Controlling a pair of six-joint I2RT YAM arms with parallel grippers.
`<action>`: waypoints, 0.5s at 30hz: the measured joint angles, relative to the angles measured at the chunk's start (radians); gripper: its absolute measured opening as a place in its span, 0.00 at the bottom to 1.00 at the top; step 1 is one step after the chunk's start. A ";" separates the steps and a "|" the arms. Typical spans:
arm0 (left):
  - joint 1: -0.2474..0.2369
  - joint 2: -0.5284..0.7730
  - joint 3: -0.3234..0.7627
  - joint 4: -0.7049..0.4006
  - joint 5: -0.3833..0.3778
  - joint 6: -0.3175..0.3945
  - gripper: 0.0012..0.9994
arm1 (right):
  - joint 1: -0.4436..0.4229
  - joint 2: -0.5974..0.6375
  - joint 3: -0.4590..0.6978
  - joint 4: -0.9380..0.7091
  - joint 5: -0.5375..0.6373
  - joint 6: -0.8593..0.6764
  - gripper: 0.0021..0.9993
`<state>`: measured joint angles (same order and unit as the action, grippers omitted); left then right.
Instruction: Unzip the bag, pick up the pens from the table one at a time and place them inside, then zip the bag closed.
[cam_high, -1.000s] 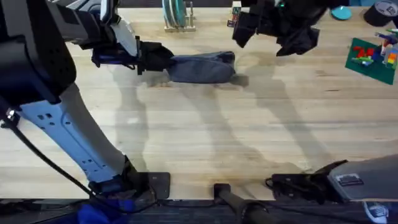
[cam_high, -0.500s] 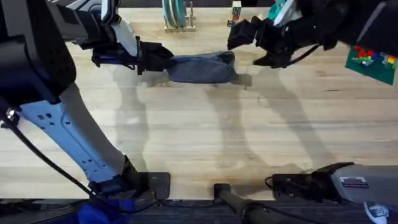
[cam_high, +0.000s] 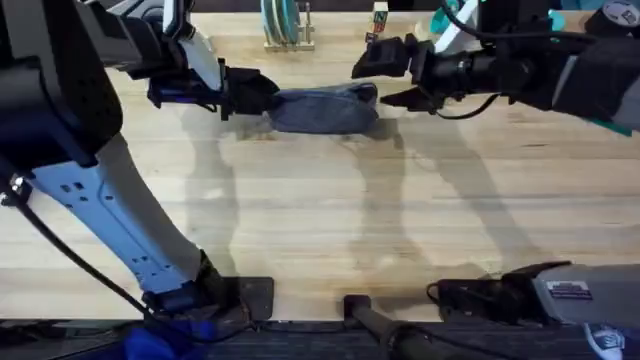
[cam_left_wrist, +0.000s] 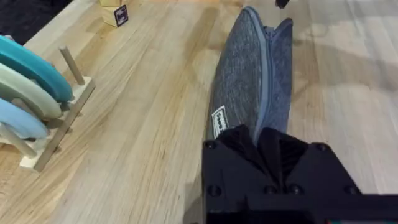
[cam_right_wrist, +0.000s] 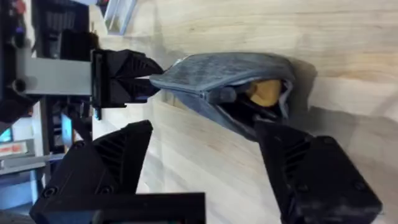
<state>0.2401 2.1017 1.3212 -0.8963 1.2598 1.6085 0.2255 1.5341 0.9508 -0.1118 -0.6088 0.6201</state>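
The blue-grey bag (cam_high: 325, 108) lies on the table (cam_high: 400, 220) near the back. My left gripper (cam_high: 250, 95) is shut on its left end; in the left wrist view the black fingers (cam_left_wrist: 258, 140) pinch the fabric of the bag (cam_left_wrist: 249, 81). My right gripper (cam_high: 385, 75) hovers open at the bag's right end. From the right wrist, the bag (cam_right_wrist: 217, 71) gapes at that end, showing yellow inside and a small dark piece at the mouth. The right gripper (cam_right_wrist: 205, 155) has its fingers spread wide just short of it. The pens are out of view.
A wooden rack of teal discs (cam_high: 285, 25) stands at the back edge, close behind the bag, also seen from the left wrist (cam_left_wrist: 37, 93). A small block (cam_high: 378, 22) sits beside it. Bare tabletop stretches in front of the bag.
The right arm has swung left and down from the back right until its open gripper sits at the bag's right end. The left gripper and the bag have stayed put.
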 joint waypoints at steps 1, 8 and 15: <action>0.000 0.000 0.000 0.000 0.000 0.000 0.04 | 0.001 0.008 0.000 0.014 -0.008 0.000 1.00; 0.000 0.000 0.000 0.000 0.000 0.000 0.04 | 0.006 0.084 0.000 0.092 -0.032 0.013 1.00; 0.000 0.000 0.000 0.000 0.000 0.000 0.04 | 0.024 0.126 0.000 0.159 -0.047 0.044 1.00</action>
<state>0.2401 2.1017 1.3212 -0.8963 1.2598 1.6085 0.2495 1.6599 0.9508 0.0469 -0.6556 0.6644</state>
